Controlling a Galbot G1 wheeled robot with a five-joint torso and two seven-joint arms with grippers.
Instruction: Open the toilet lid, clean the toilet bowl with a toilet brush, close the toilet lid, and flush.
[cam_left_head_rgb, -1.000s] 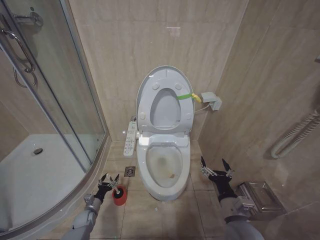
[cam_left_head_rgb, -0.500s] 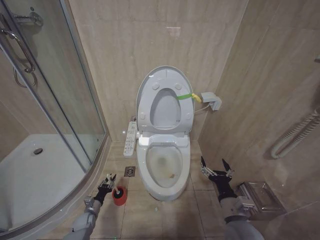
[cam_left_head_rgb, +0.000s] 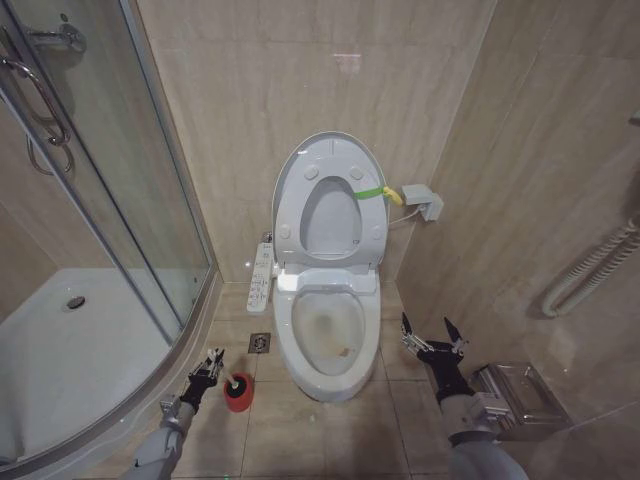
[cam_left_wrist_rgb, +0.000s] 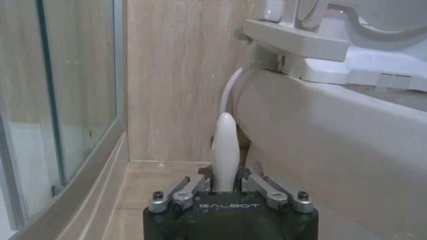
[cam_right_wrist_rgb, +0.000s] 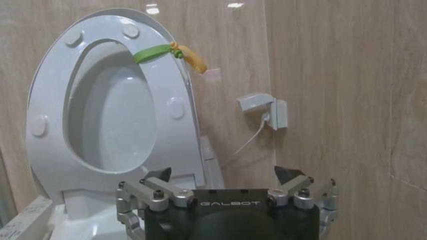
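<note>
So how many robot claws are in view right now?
2. The left claw grips the toilet brush handle beside the red cup, on the floor left of the toilet bowl. The right claw hangs open on the bowl's right.

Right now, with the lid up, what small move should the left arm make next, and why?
Probably lift straight up. The left gripper looks shut on the toilet brush handle, its head still in the red cup beside the toilet bowl. The toilet lid is open; the right gripper waits open.
</note>
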